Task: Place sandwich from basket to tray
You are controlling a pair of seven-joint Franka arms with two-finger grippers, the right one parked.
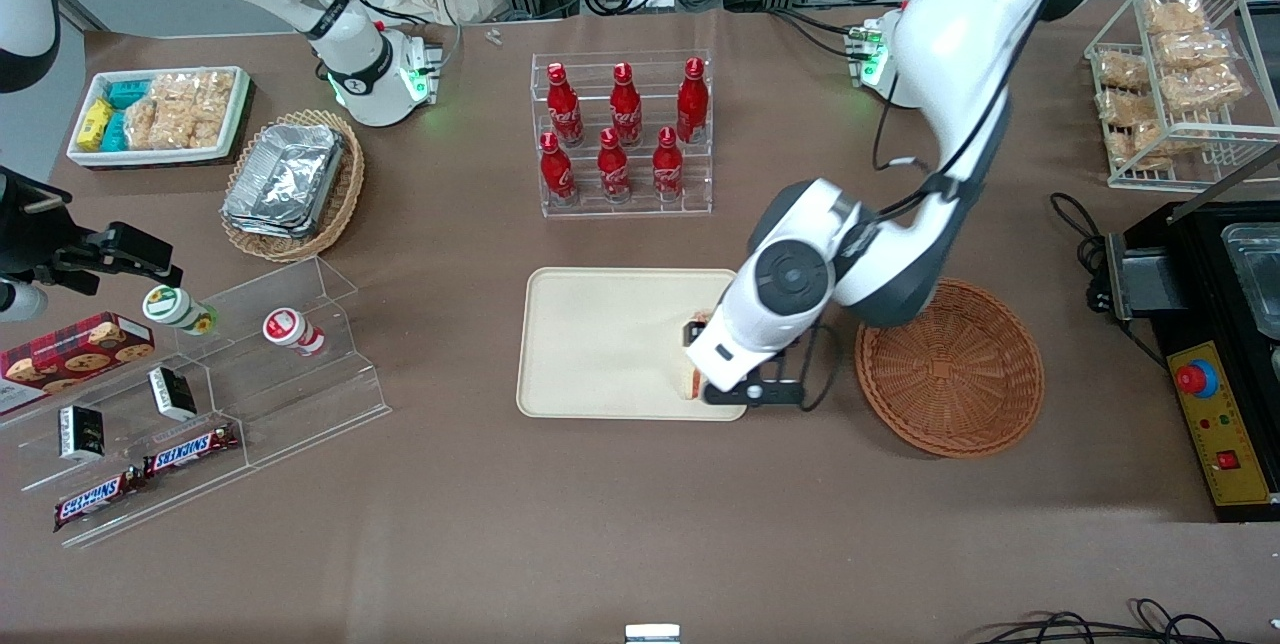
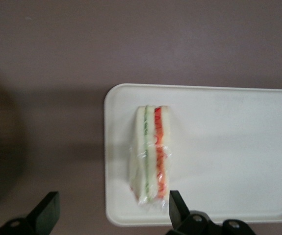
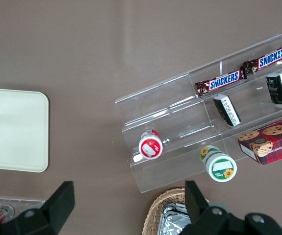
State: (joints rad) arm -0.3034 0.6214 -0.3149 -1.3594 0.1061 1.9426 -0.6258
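Sandwich [image 2: 150, 154] on tray [image 2: 239, 147], jaws open above

We see a glossy white arm [image 1: 950, 54] with dark grey joint bands and a round grey cap at the wrist. Black cables trail along it, and green lights glow at its base. Its gripper [image 2: 112, 215] has matte black fingers [image 2: 46, 211], wedge-shaped, with round screws.
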